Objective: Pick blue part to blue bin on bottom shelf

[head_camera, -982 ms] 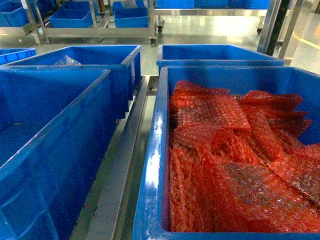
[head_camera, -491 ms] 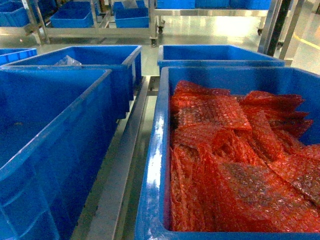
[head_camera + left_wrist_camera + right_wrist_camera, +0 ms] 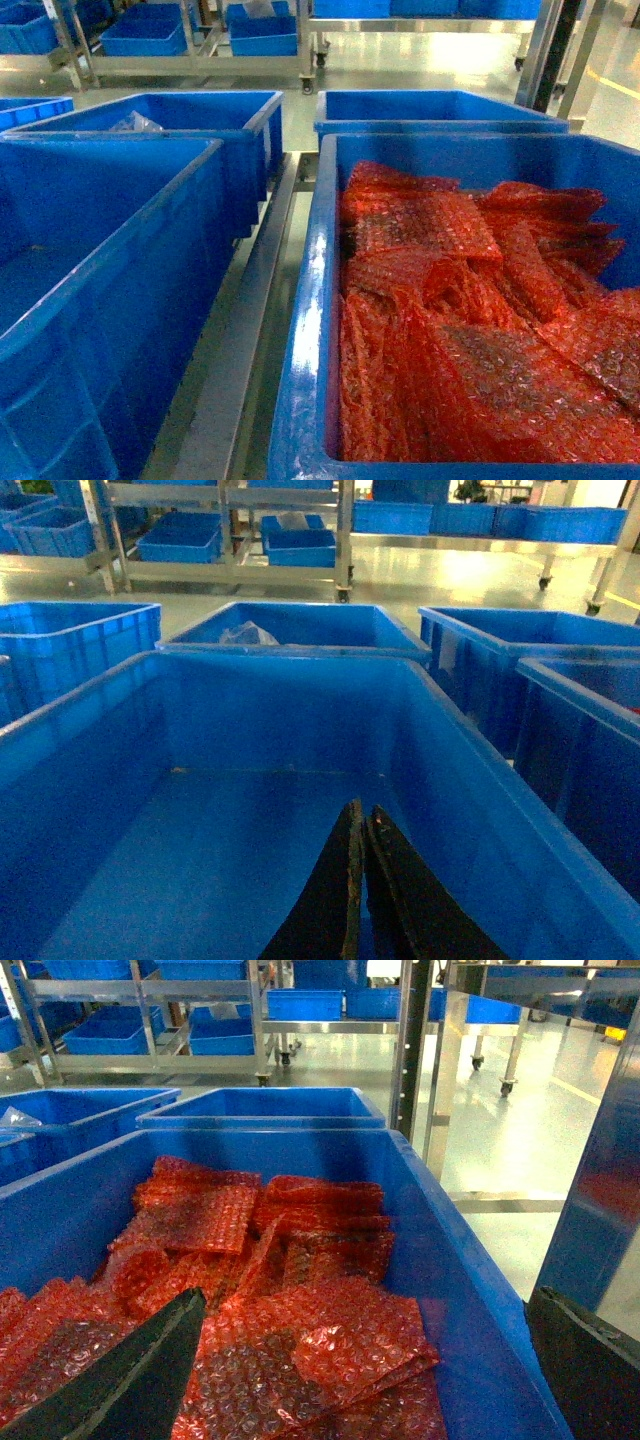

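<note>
The near-right blue bin (image 3: 320, 300), full of red bubble-wrap pouches (image 3: 470, 330), and the empty near-left bin (image 3: 250, 830) lay just as a second before; nothing had shifted, so no pick had begun. No blue part showed (perhaps wrapped). The right gripper (image 3: 360, 1380) gaped wide over the pouches; the left gripper (image 3: 362, 880) was pinched closed, holding nothing.

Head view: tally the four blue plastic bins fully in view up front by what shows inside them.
Holding red bubble-wrap bags: 1, the near right blue plastic bin
Holding a clear plastic bag: 1, the far left blue plastic bin
Nothing visible inside: 2, the near left blue plastic bin and the far right blue plastic bin
Total: 4 bins
</note>
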Controlling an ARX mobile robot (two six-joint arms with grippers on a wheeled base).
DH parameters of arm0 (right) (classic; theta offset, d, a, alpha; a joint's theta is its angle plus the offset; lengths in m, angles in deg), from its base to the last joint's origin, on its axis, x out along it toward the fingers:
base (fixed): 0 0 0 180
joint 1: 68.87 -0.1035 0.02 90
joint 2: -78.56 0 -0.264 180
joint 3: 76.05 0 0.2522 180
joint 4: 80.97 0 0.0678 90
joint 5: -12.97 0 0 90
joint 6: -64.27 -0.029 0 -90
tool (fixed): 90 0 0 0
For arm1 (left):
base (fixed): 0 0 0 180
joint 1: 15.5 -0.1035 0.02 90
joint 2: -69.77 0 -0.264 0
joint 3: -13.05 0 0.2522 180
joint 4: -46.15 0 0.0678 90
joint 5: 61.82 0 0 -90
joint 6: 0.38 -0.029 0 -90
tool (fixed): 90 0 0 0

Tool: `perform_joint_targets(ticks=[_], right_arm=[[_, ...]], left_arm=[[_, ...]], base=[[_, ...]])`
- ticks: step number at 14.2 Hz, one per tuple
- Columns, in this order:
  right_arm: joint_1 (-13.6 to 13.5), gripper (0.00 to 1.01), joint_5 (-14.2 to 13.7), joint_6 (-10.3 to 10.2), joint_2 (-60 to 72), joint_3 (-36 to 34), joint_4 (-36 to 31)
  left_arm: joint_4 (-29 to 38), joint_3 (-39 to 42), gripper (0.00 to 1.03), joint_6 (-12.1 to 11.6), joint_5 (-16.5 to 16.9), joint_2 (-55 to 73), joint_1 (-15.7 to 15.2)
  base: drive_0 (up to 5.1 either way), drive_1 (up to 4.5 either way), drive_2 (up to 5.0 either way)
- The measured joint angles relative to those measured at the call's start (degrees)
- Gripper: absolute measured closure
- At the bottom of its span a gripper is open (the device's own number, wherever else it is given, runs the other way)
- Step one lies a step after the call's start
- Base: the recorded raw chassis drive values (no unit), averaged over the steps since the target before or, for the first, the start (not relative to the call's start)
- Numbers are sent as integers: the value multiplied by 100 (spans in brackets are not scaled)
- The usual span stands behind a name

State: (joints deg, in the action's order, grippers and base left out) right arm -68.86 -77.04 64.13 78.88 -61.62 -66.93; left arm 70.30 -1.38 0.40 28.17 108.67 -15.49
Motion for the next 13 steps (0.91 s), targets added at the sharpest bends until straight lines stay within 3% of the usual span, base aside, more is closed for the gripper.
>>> perform_joint_targets(ticks=[4,5,11,12,13], right_arm=[[0,3,0,0,0,0,0],[0,3,0,0,0,0,2],[0,3,0,0,0,0,0],[0,3,-4,-2,0,0,4],[0,3,0,0,0,0,0]], left_arm=[[-1001,2,101,0,0,-1054,0],[-1633,4,101,0,0,-1718,0],[-2796,4,101,0,0,-2905,0],[-3654,2,101,0,0,-3449,0],[-3827,2,101,-2,-4,-3838,0]], base=[[0,0,0],[0,0,0],[0,0,0],[0,0,0],[0,0,0]])
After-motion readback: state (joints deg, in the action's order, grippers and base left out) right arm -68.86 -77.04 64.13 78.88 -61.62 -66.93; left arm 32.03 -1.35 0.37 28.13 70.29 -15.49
